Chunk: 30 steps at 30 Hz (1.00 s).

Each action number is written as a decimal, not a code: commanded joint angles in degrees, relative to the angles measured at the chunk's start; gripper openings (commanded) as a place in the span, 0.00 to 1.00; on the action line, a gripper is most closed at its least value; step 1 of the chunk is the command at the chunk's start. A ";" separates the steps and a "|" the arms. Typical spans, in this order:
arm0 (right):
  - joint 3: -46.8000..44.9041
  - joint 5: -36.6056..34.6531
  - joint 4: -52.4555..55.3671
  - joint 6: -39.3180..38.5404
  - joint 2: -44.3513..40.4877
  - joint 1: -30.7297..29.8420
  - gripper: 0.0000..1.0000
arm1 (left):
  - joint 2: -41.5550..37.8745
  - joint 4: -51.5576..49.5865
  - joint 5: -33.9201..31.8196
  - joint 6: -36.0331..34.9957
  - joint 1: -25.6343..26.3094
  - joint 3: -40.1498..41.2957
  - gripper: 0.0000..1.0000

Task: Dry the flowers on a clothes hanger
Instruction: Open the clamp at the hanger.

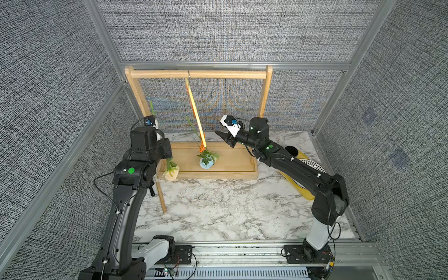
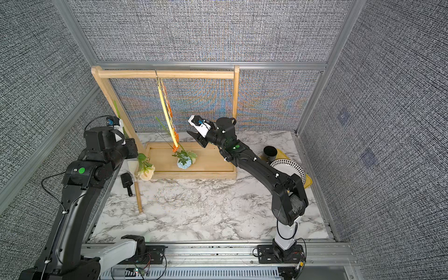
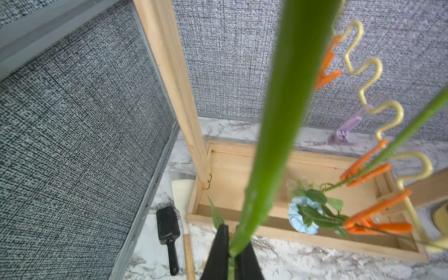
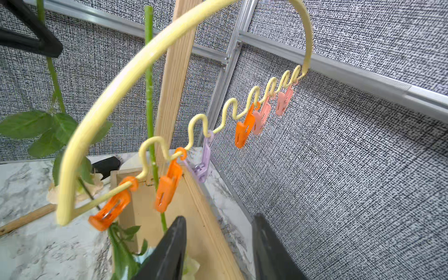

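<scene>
The left gripper is clamping a green stem, which shows only in the left wrist view. In both top views its beige rose is dangling below that gripper. The right gripper is gaping empty just before the clothes hanger, whose orange clips are pinching two flower stems.

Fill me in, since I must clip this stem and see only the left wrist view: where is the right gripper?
Observer: The right gripper hovers open beside the lower end of the clothes hanger, holding nothing.
Operator: Which bloom is on my stem?
Observer: The beige-tan rose, hanging head-down below the left gripper.
Operator: Is the hanger hung up?
Observer: Yes, its metal hook sits over the wooden rack's top rail.
</scene>
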<state>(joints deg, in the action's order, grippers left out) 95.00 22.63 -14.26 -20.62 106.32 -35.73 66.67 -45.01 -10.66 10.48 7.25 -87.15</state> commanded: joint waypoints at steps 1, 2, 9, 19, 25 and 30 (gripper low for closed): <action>4.69 3.70 1.05 -2.02 3.85 0.63 0.45 | 3.13 6.14 3.78 1.96 -1.75 -1.77 0.02; 7.06 4.48 2.30 -2.70 5.67 0.90 0.44 | 4.27 6.89 4.73 2.09 -2.18 -2.28 0.02; 23.63 9.68 11.48 -8.19 17.27 1.55 0.44 | 10.54 12.60 11.30 3.27 -3.11 -3.68 0.02; 31.20 18.40 12.56 -10.54 23.27 1.45 0.49 | 18.82 13.90 15.36 2.35 -3.55 -10.34 0.02; 31.82 18.56 12.04 -11.18 23.67 -0.03 0.49 | 20.52 13.52 14.64 3.22 -5.76 -11.12 0.02; 32.42 17.22 11.14 -11.22 23.86 -1.77 0.49 | 20.69 13.74 17.60 4.19 -8.14 -10.60 0.02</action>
<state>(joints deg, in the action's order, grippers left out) 126.74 39.83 -1.65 -31.81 130.08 -36.91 87.39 -32.88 4.71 13.82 -0.38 -97.91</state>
